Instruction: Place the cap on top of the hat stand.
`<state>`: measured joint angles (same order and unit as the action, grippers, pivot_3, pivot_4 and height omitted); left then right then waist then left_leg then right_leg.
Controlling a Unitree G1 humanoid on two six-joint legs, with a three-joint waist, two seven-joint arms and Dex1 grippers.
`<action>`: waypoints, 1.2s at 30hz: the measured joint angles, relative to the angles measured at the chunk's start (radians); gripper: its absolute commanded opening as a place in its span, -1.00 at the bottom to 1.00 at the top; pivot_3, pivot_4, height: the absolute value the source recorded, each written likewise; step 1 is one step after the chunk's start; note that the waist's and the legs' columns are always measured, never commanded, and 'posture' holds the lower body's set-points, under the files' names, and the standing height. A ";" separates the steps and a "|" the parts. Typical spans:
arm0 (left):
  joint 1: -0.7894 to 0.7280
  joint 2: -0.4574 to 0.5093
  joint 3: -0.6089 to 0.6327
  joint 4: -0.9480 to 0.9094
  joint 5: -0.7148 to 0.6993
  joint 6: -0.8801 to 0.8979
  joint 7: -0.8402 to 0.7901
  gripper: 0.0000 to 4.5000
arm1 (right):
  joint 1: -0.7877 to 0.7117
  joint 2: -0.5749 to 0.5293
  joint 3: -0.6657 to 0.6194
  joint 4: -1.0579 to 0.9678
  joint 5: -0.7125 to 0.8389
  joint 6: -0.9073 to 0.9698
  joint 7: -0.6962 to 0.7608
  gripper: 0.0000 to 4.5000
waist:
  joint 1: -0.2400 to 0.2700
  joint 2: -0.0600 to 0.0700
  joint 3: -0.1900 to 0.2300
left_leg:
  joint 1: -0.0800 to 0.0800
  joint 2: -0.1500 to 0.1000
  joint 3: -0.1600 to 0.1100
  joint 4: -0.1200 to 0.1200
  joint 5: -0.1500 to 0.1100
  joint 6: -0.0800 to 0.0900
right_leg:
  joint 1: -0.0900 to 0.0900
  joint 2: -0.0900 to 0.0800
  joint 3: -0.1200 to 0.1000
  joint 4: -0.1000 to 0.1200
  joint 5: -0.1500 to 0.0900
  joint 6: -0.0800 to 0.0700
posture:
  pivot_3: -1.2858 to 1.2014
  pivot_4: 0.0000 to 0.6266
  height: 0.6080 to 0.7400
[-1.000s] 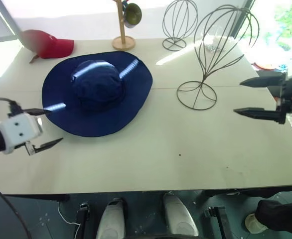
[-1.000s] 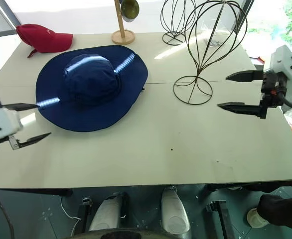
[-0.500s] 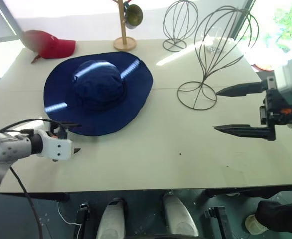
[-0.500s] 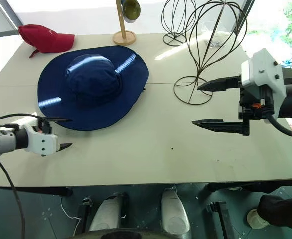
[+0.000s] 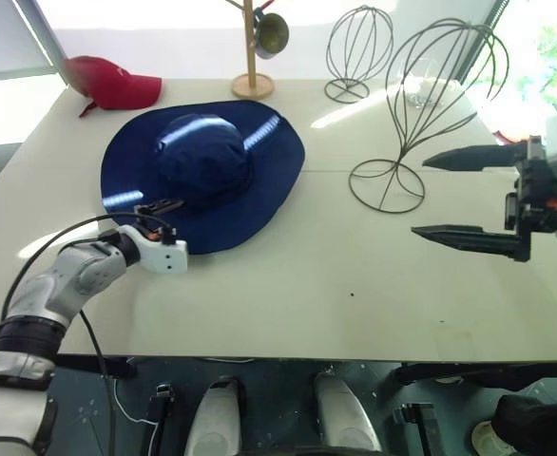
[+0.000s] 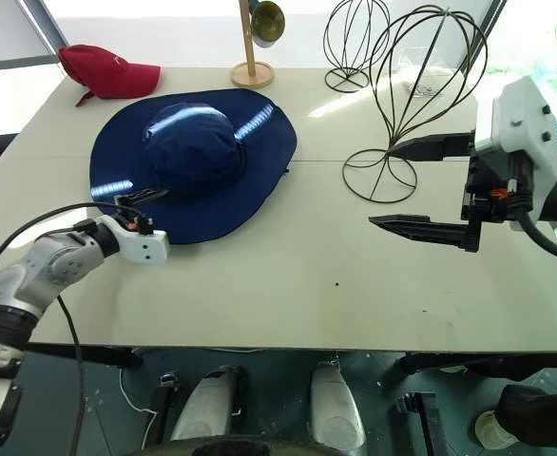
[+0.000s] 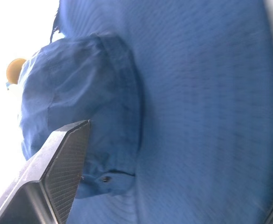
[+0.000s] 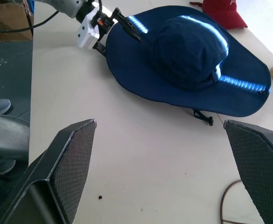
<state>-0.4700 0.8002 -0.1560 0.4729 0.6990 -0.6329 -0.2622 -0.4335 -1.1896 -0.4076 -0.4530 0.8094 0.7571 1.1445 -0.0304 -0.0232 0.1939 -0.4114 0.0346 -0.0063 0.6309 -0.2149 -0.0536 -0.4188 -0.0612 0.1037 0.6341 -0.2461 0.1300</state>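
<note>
L gripper now at cap brim, fingers apart.

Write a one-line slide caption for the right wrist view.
Open left gripper straddling the navy cap's brim edge, seen between the open right gripper's fingers.

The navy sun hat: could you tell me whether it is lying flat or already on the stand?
Lying flat. The navy sun hat rests crown up, brim spread on the table; the hat stand beside it is bare.
</note>
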 measured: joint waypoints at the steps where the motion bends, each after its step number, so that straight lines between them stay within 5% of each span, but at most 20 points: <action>1: -0.022 -0.009 -0.019 0.019 0.017 0.015 0.026 1.00 | -0.003 0.000 0.001 0.000 0.000 0.000 -0.001 1.00 | 0.002 0.000 0.000 | 0.000 0.000 0.000 0.000 0.000 0.000 | 0.000 0.000 0.000 0.000 0.000 0.000 | 0.03 -0.52 0.98; 5: -0.062 -0.028 -0.061 0.067 0.040 0.040 0.071 0.60 | -0.005 0.000 0.008 0.000 0.000 -0.001 -0.006 1.00 | 0.011 0.000 0.000 | 0.000 0.000 0.000 0.000 0.000 0.000 | 0.000 0.000 0.000 0.000 0.000 0.000 | 0.03 -0.52 0.98; 12: -0.073 -0.053 -0.066 0.092 -0.005 0.074 0.040 -0.92 | -0.007 0.000 0.010 -0.001 0.000 0.000 -0.021 1.00 | 0.016 0.000 0.000 | 0.000 0.000 0.000 0.000 0.000 0.000 | 0.000 0.000 0.000 0.000 0.000 0.000 | 0.03 -0.52 0.98; 23: -0.188 -0.168 0.021 -0.088 -0.365 0.423 -0.285 -0.96 | 0.012 -0.011 -0.070 0.037 0.005 0.045 -0.063 1.00 | 0.019 -0.001 0.000 | -0.006 0.000 -0.002 0.002 0.000 0.000 | -0.003 0.001 -0.001 0.000 0.001 0.002 | 0.03 -0.52 0.98; 32: -0.658 -0.340 0.090 -0.178 -0.639 0.887 -0.436 -0.96 | 0.039 -0.048 -0.292 0.138 0.000 0.108 -0.080 1.00 | 0.015 -0.001 0.000 | -0.015 -0.001 -0.005 0.009 0.000 0.001 | -0.007 0.002 -0.001 -0.001 0.004 0.008 | 0.03 -0.52 0.98; 36: -0.820 -0.412 0.093 -0.102 -0.687 0.930 -0.435 -0.96 | 0.042 -0.049 -0.363 0.201 -0.013 0.116 -0.109 1.00 | 0.009 -0.001 0.000 | -0.014 -0.001 -0.005 0.008 -0.001 0.001 | -0.007 0.002 -0.001 -0.002 0.004 0.008 | 0.03 -0.52 0.98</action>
<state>-1.2898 0.3885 -0.0630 0.3706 0.0119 0.2971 -0.6968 -0.3915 -1.2387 -0.7702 -0.2516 0.7960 0.8732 1.0353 -0.0213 -0.0239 0.1941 -0.4258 0.0334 -0.0115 0.6391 -0.2155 -0.0521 -0.4259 -0.0590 0.1028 0.6325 -0.2421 0.1380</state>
